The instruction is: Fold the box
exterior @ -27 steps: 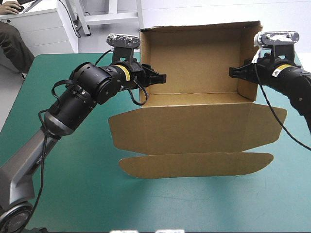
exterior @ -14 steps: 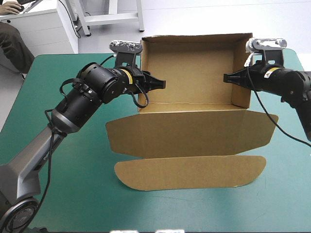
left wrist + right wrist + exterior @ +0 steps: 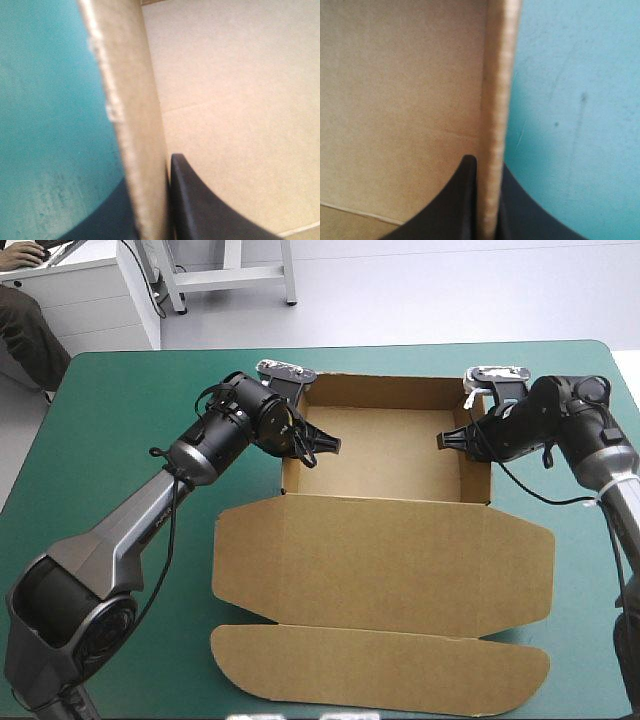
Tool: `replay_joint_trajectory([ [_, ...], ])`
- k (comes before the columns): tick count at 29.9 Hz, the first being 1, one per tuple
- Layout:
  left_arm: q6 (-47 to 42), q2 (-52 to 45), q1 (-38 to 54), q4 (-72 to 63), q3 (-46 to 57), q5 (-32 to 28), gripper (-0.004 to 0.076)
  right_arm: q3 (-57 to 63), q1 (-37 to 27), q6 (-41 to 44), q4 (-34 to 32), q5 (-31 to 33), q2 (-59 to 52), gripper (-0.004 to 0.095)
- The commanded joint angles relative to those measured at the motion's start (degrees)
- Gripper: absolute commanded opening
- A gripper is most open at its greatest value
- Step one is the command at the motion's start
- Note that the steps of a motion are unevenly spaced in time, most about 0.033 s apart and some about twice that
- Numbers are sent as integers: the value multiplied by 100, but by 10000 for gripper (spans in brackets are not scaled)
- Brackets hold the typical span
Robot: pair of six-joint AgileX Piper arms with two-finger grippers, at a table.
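**A:** High view first: where do you see the box (image 3: pixel 385 455)?

**B:** You have it at the far middle of the tabletop (image 3: pixel 130 440), an open tray with its lid (image 3: pixel 380 555) flat toward the near edge.

**A:** And your grippers?

**B:** Your left gripper (image 3: pixel 325 444) is clamped on the left wall (image 3: pixel 135 125), and your right gripper (image 3: pixel 450 439) on the right wall (image 3: pixel 497 100). In each wrist view the board sits between the black fingers (image 3: pixel 210 210).

a teal-green table (image 3: pixel 110 420) on pale grey floor (image 3: pixel 450 290), a white desk (image 3: pixel 110 305) beyond its corner.
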Motion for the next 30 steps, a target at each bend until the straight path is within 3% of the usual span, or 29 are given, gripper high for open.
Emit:
replay_joint_trajectory([
  [1, 379, -87, 183, -208, -158, -153, -7, -201, 0, -337, 196, -80, 91, 2],
  [14, 603, 765, 231, -700, -158, -102, -7, -227, 138, -337, 122, -244, 618, 2],
  [26, 803, 823, 231, -748, -158, 178, -4, -641, 351, -227, 73, 438, 1205, 2],
  [30, 816, 823, 231, -748, -158, 294, 113, -641, 351, -227, -91, 438, 1234, 8],
])
